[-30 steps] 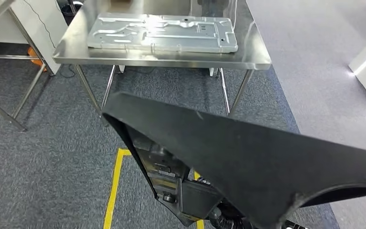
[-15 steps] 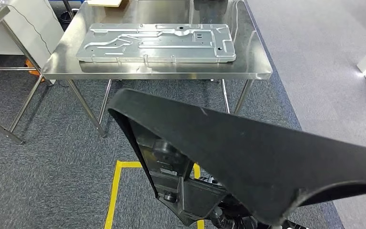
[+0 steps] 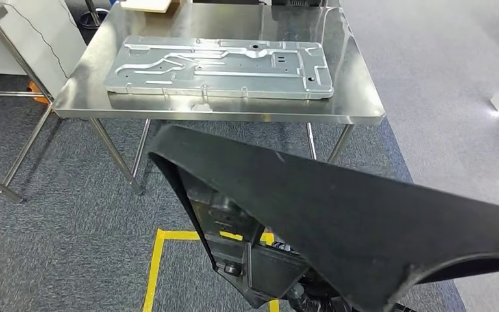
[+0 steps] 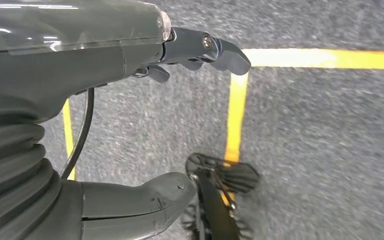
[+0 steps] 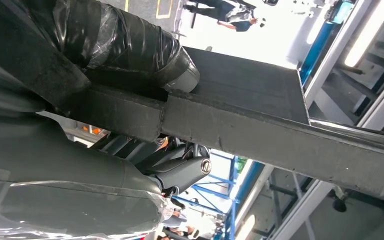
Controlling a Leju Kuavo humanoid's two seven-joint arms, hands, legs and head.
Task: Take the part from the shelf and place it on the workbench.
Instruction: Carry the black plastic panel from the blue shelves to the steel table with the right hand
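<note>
Fingers of my right hand (image 5: 105,65) wrap tight around the edge of the black part (image 3: 364,221), which I hold up close in front of me. It is wide and dark and hides much of the floor. My left hand (image 4: 130,115) hangs low with nothing in it, thumb and fingers apart, over grey carpet (image 3: 58,227) with yellow tape lines (image 3: 156,266). Farther ahead stands the shiny steel workbench (image 3: 357,104). A flat silver metal plate (image 3: 221,68) lies on it. The part is well apart from the bench.
</note>
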